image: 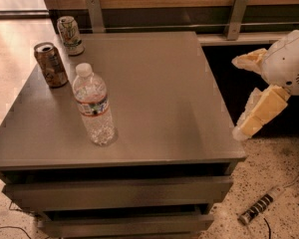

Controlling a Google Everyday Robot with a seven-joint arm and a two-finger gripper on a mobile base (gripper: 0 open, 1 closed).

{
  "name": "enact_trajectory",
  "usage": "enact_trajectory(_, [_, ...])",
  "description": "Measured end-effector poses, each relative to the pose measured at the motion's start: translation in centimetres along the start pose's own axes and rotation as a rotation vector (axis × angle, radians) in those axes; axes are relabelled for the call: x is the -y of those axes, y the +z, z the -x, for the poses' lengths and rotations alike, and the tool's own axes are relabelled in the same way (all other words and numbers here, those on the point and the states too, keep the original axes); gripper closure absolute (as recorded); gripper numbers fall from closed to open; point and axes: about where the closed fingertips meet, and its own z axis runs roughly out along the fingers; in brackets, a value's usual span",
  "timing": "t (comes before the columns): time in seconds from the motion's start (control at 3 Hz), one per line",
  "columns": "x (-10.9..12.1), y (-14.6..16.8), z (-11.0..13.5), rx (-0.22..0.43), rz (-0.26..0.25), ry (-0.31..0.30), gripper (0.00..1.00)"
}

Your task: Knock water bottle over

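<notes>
Your pincer (238, 97) hangs spread, empty; water bottle (93, 105) stands well left of it, looks light, tippy. Shove it high.

White-capped water bottle (94, 106) — upright on table (164, 93), left — pincer (238, 97) well apart, right.

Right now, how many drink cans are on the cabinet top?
2. The brown can stands near the left edge; the white-and-green can at the back-left corner. None seem hidden. The gripper hangs right of the cabinet, jaws open.
</notes>
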Motion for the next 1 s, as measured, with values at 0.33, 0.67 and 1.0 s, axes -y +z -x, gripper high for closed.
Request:
enact_trajectory(0.33, [-0.5, 2.6, 2.1, 0.230, 0.023, -0.006, 0.00])
enact_trajectory(0.67, [-1.6, 3.7, 6.7, 0.456, 0.074, -0.025, 0.00])
enact_trajectory(1.0, [-3.5, 4.1, 11.3, 0.615, 0.154, -0.021, 0.00])
